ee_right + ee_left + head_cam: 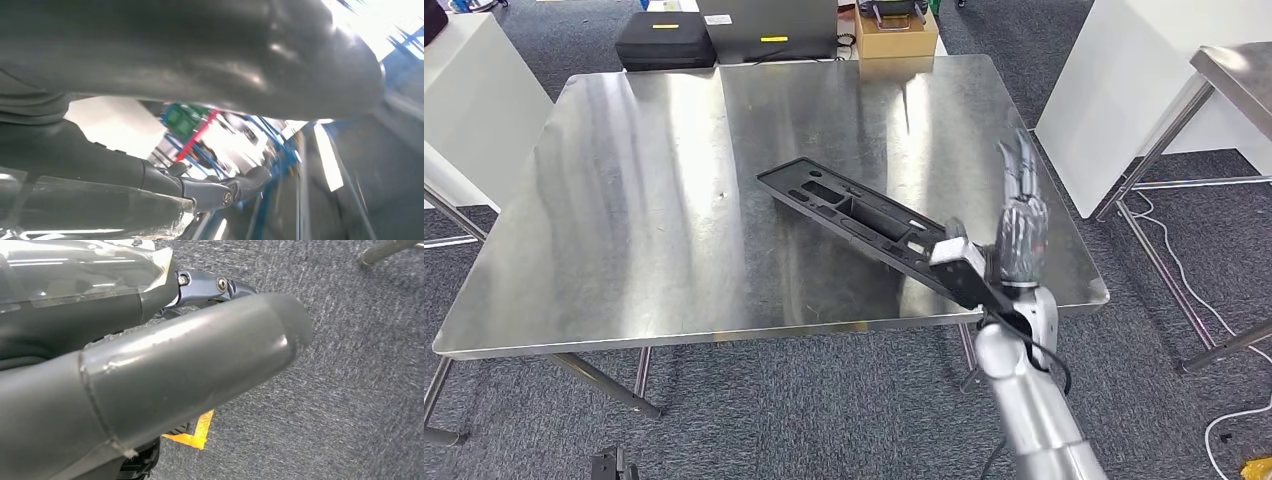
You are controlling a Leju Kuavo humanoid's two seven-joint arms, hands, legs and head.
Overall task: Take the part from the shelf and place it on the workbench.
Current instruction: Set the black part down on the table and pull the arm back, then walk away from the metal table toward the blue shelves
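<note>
**Head view: black part lying on workbench, right hand raised at its near end**

Head view shows the long black plastic part (864,222) lying slantwise on the steel workbench (644,210), one end near the middle of the top, the other toward the front right, close to the front edge. The right hand (1021,222) stands at that near end, fingers (1022,165) straight, pointing up and apart from the part; the thumb sits just beside the part's near end, and contact cannot be judged. The hand holds nothing visible.

No writing is legible. Beyond the far edge stand a black case (665,40) with a yellow label, a grey box (769,28) with a yellow label, and an open cardboard box (897,32).

Left wrist view shows the left hand (165,370) over grey carpet (360,390), with a yellow floor marking (196,434) below. Its finger position cannot be judged.
</note>
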